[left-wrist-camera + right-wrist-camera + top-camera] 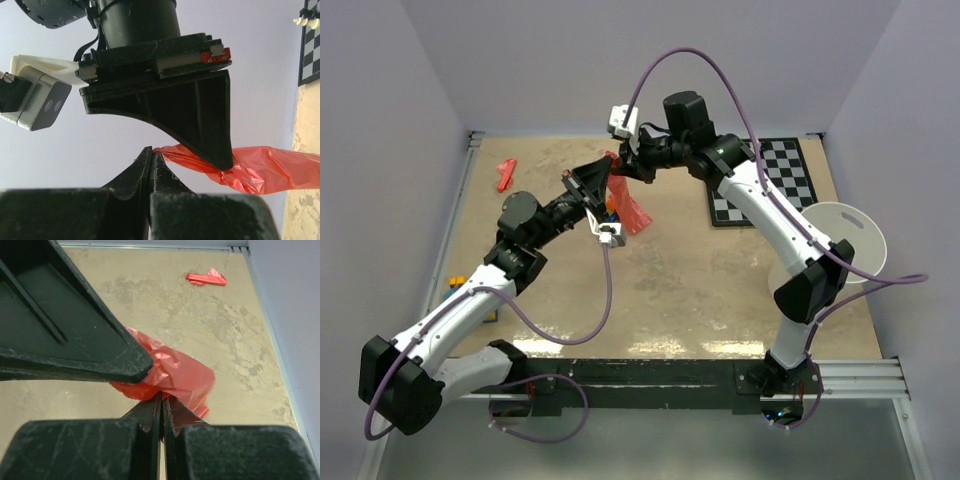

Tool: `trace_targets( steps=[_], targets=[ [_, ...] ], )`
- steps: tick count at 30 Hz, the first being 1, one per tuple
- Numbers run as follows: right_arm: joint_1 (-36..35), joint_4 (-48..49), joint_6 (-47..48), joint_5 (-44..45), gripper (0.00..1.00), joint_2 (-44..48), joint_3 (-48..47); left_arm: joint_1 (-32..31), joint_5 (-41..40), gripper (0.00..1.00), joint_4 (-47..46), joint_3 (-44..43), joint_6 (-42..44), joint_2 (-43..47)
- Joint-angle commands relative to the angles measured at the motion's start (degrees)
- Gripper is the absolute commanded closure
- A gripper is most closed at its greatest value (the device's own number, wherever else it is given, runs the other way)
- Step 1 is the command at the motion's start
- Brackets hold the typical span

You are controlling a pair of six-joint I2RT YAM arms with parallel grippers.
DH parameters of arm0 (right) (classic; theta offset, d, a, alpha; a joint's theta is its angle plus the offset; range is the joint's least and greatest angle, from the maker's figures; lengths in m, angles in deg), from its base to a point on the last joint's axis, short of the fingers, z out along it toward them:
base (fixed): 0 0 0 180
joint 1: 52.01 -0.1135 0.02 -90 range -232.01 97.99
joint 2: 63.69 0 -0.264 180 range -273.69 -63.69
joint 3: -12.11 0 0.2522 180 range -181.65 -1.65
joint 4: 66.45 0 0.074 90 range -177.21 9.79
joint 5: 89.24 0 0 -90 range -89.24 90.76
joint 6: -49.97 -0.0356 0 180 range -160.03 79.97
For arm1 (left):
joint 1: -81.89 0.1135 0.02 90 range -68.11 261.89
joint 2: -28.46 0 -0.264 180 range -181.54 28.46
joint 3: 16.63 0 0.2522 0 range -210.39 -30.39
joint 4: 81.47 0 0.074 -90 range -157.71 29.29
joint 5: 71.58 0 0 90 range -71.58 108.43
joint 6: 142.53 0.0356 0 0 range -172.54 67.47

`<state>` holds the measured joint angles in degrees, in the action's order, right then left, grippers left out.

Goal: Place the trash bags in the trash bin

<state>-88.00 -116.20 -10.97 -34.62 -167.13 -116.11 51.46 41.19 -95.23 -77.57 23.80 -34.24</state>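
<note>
A thin crinkly red trash bag hangs above the table's far middle, held between both grippers. My left gripper is shut on one edge of the film; in the left wrist view its tips pinch the bag. My right gripper is shut on the bag too, and in the right wrist view its tips clamp the red film. The two grippers nearly touch. The trash bin, a white round bucket, stands at the right edge, partly behind my right arm.
A black-and-white checkerboard lies at the far right, next to the bin. A second red trash bag, rolled up, lies at the far left, also seen in the right wrist view. Small yellow and blue items sit by the left edge.
</note>
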Motion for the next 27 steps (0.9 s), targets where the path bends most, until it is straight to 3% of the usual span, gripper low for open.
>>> trace_targets(
  steps=[1, 9, 15, 21, 27],
  targets=[
    [-0.57, 2.06, -2.86, 2.51, 1.00, 3.23, 0.20, 0.73, 1.14, 1.00, 2.65, -4.15, 1.19, 2.14],
    [-1.54, 2.68, -2.00, 3.99, 1.00, 3.07, -3.05, -0.15, 2.46, 1.00, 8.62, -4.15, 4.52, 0.03],
    [-5.32, 0.91, 0.39, 1.71, 1.00, 4.91, -2.36, -0.59, -3.16, 1.00, 10.56, -6.60, 6.81, -3.13],
    [-1.29, 3.47, -0.84, 6.55, 1.00, 1.49, -2.88, -1.12, 0.79, 1.00, 9.87, -6.17, 7.07, -0.15],
    [-3.65, 1.79, -1.62, 1.37, 1.00, 4.11, -4.11, -0.59, -3.33, 1.00, 12.74, -10.21, 8.92, -4.80]
  ],
)
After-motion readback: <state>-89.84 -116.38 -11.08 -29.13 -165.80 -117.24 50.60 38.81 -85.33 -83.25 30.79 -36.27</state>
